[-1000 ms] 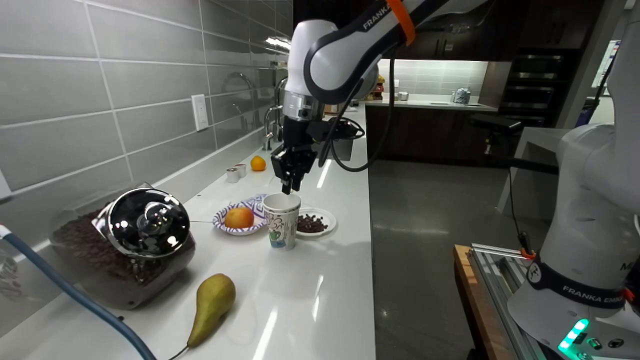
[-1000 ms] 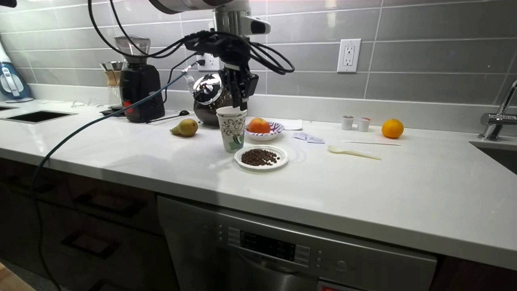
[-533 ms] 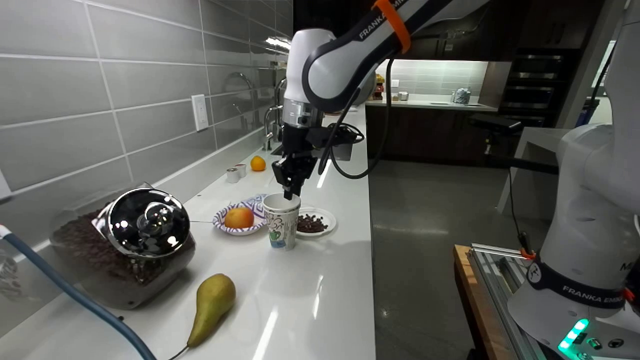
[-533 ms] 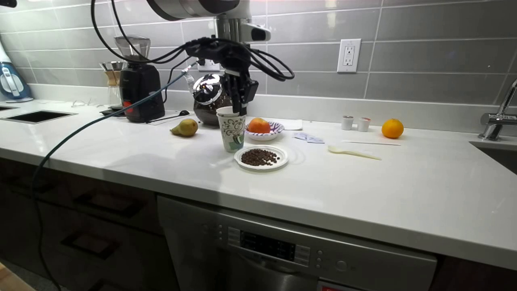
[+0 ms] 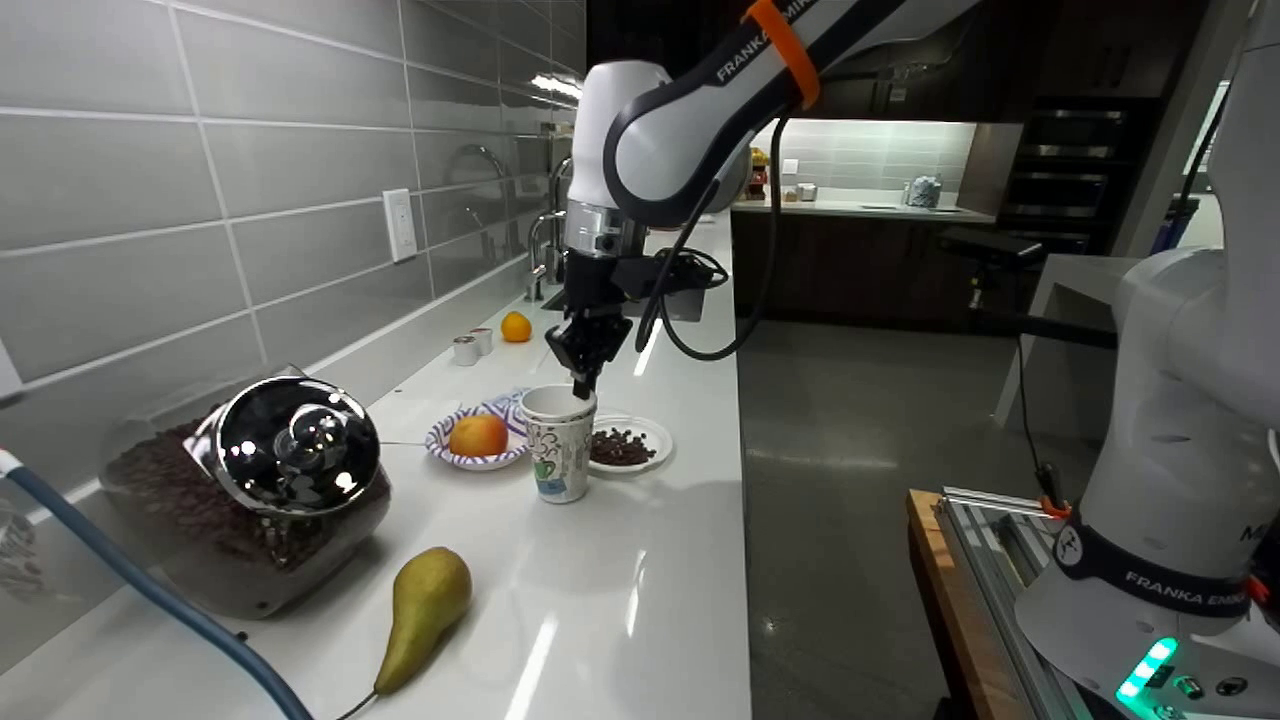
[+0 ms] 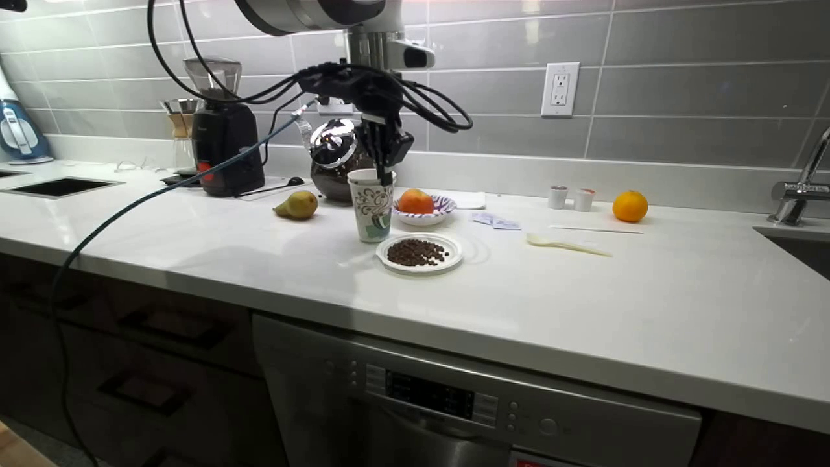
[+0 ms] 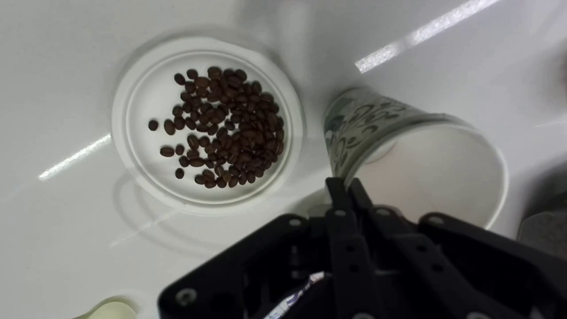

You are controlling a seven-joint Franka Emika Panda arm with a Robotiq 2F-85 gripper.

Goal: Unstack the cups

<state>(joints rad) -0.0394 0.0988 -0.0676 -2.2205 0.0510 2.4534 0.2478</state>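
Cups [image 5: 560, 450]: We see them stacked, one inside another, mouths up, at the white counter [image 6: 583, 305]. Two rims show near the top. We cannot tell how many cups there are, or if the bottom sits flat.
Cup sides: White, with dark swirls, and some green and blue lower down.
Gripper [image 7: 347, 180]: Closed on the rim of the cups; we see this best in the wrist view. We cannot tell if it pinches one cup or more.
Fingers [image 7: 339, 197]: One is outside the cup wall and one is just inside it. They point down in both exterior views.
Arm [image 5: 670, 140]: It bends over the counter and reaches down to the cups.
Plate [image 7: 146, 104]: Round and white, just beside the cups, with a small gap between. Brown beans [image 7: 248, 137] lie on it, most of them on the side near the cups.
Bowl [image 6: 421, 220]: White and purple, near the cups. We see a red and orange fruit [image 6: 415, 201] in it.
Pear [image 5: 425, 610]: It lies on the counter, away from the cups.
Jar [image 5: 235, 570]: Big and see-through, with dark beans [image 5: 170, 490] in it and a shiny lid [image 5: 300, 440].
Orange [image 6: 630, 206]: In an exterior view, we find it well apart from the cups, near two small white pods [image 6: 557, 197].
Spoon [image 6: 567, 245]: Pale, and lying near a thin stick [image 6: 596, 229].
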